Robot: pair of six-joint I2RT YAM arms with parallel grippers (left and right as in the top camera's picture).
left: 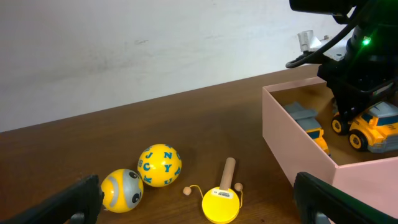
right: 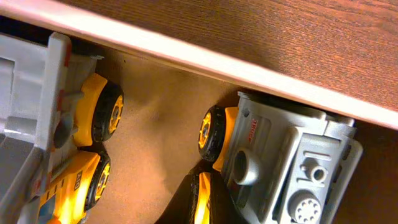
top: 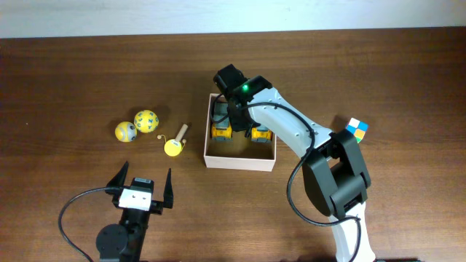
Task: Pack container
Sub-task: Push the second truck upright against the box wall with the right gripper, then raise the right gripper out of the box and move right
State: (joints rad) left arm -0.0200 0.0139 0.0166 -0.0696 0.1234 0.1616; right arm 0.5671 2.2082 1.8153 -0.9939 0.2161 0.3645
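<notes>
The container [top: 211,156] is a shallow square box with white walls and a tan inside, at the table's middle. Two yellow and grey toy trucks lie in it, one on the left [top: 220,131] and one on the right [top: 261,135]. My right gripper [top: 239,116] reaches down into the box between them. In the right wrist view its dark fingers [right: 202,202] close on a yellow part of the right truck [right: 292,168]; the other truck [right: 68,155] lies to the left. My left gripper [top: 140,185] is open and empty near the front edge.
Left of the box lie a yellow ball with a grey face [top: 125,131], a yellow lettered ball [top: 146,121] and a yellow pellet drum with a wooden handle [top: 175,144]. A colour cube [top: 356,129] sits to the right. All three toys show in the left wrist view.
</notes>
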